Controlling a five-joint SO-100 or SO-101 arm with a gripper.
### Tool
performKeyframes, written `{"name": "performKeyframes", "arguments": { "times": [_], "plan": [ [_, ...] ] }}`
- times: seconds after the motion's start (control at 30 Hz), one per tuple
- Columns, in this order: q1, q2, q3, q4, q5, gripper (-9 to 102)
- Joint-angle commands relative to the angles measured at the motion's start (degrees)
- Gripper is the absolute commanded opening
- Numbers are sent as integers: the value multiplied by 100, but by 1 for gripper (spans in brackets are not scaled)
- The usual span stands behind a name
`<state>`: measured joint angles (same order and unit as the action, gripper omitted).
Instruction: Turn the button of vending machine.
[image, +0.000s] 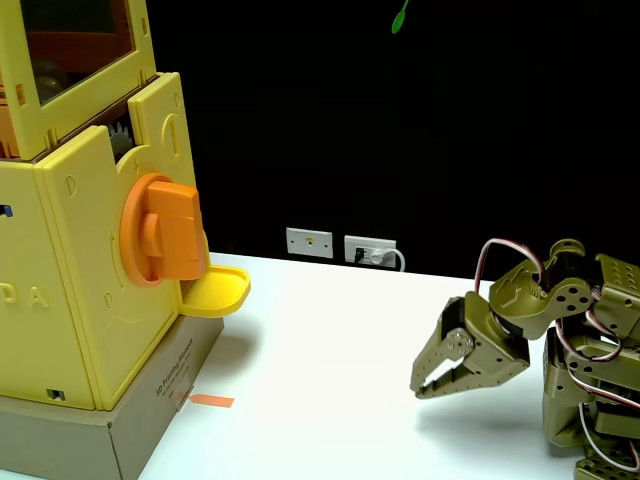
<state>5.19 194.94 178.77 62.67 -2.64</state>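
Vending machine (80, 290): a big boxy yellow plastic toy with an orange-tinted window at top, stood on a grey cardboard base at the fixed view's left; its button (165, 230), a large orange knob, had its thick bar upright.

Robot arm (575, 345): olive-green plastic throughout, built of boxy segments with rounded joint housings. Small round holes dot the brackets. Red, white and dark wires loop between joints. Claw (428, 385): same olive-green, two tapered pointed fingers.
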Motion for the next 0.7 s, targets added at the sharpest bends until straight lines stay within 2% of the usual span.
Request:
{"name": "performKeyframes", "arguments": {
  "times": [0.0,0.17,0.3,0.4,0.67],
  "plan": [
    [-88,800,-562,-141,88,1],
    [-272,800,-1257,-519,255,1],
    [-466,633,-1591,-1213,606,1],
    [-439,466,-2030,-1310,703,1],
    [-835,-1195,-4315,-1266,-149,0]
  ]
}}
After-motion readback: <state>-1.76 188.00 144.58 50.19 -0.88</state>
